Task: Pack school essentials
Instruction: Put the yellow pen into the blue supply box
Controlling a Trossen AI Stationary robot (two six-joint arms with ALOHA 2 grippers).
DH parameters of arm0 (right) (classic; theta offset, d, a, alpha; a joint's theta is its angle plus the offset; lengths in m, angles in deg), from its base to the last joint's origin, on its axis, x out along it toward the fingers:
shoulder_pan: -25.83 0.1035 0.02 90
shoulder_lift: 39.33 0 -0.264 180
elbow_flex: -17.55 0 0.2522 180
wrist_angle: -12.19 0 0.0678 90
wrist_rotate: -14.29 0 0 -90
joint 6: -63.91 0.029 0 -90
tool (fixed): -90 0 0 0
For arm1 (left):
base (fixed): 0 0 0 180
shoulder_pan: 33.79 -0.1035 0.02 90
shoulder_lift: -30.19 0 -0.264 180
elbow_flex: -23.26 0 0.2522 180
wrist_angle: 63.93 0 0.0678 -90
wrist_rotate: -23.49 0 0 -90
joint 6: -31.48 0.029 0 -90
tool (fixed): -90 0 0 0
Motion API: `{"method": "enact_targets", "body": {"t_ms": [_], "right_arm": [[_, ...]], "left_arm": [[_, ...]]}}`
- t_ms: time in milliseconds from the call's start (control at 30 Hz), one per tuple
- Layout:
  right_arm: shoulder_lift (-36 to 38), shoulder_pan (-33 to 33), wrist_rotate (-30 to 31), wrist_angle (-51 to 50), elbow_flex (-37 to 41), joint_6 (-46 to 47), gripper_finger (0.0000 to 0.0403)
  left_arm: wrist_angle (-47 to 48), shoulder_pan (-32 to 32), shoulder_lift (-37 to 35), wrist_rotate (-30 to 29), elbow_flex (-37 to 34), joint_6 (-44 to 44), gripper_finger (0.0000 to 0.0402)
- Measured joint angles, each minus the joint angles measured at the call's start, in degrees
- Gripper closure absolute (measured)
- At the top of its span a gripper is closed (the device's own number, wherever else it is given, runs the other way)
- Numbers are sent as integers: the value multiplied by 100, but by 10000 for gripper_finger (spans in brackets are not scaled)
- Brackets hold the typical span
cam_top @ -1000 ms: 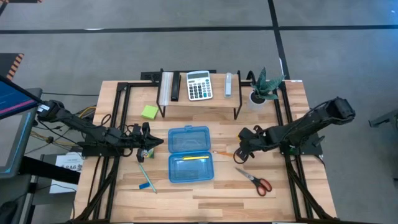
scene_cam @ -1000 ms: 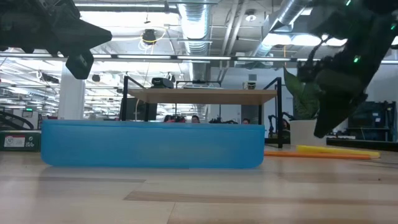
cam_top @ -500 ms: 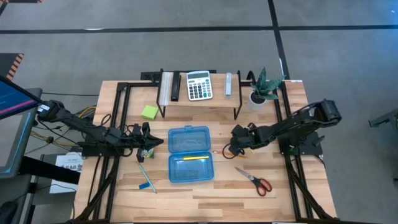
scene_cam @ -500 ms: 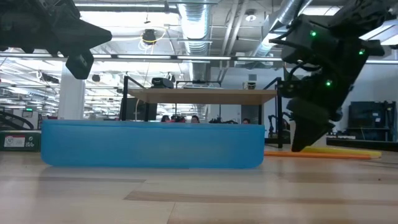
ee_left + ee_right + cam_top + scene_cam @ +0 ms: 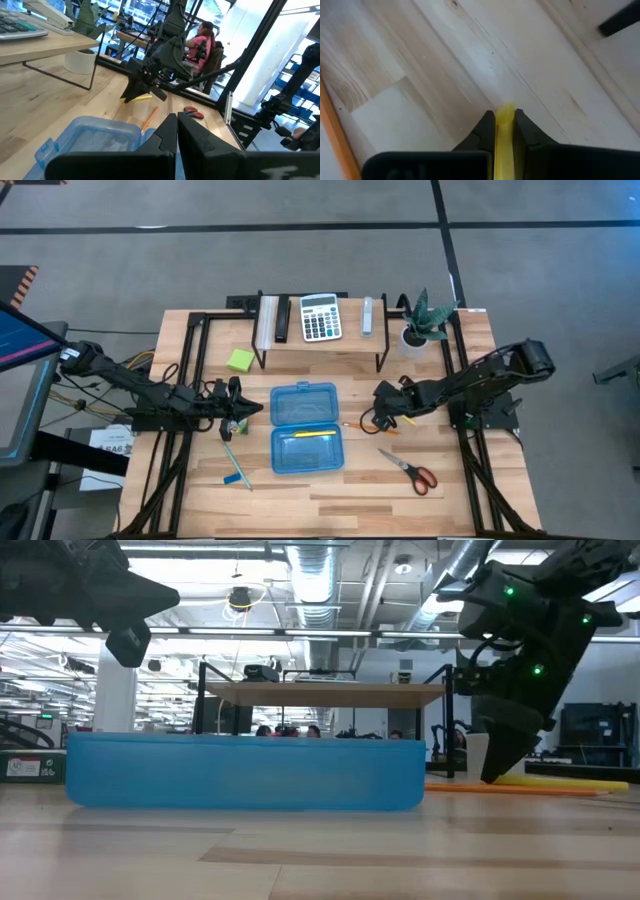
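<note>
The open blue pencil box lies mid-table with a yellow pencil in its near half. My right gripper is down at the table right of the box, shut on a second yellow pencil. An orange pencil lies flat between box and gripper. Red-handled scissors lie near the table's near right. The blue pen lies near left and the lime sticky pad far left. My left gripper hovers shut, left of the box. A green crayon box shows by my left gripper. My right gripper pinches the yellow pencil near one end between its two fingers. The tip of that end pokes out just past the fingertips. The fingers slant down from the table's right. The rest of the pencil lies on the table.
A low shelf along the far edge carries the grey-white calculator and small items. A potted plant stands at its right. Black frame rails run along both table sides. People sit beyond the table in the room.
My right gripper has moved down and toward the table's left, onto the yellow pencil beside the orange one, then eased slightly back right. The box, pencils and scissors have stayed in place.
</note>
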Motion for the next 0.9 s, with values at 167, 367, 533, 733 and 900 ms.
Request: {"method": "enact_targets", "body": {"t_ms": [167,367,533,733,900], "right_arm": [[218,6,51,-13,4,-21,381],[534,9,-49,-46,24,-109,400],[724,10,-38,0,20,-110,401],[807,41,34,34,9,-151,401],[790,201,40,34,7,-824,384]], "left_arm": [[7,1,0,-2,0,-5,401],[9,2,0,-22,0,-24,401],[20,1,1,-21,0,-24,401],[20,0,0,-20,0,2,401],[20,1,0,-20,0,2,401]]}}
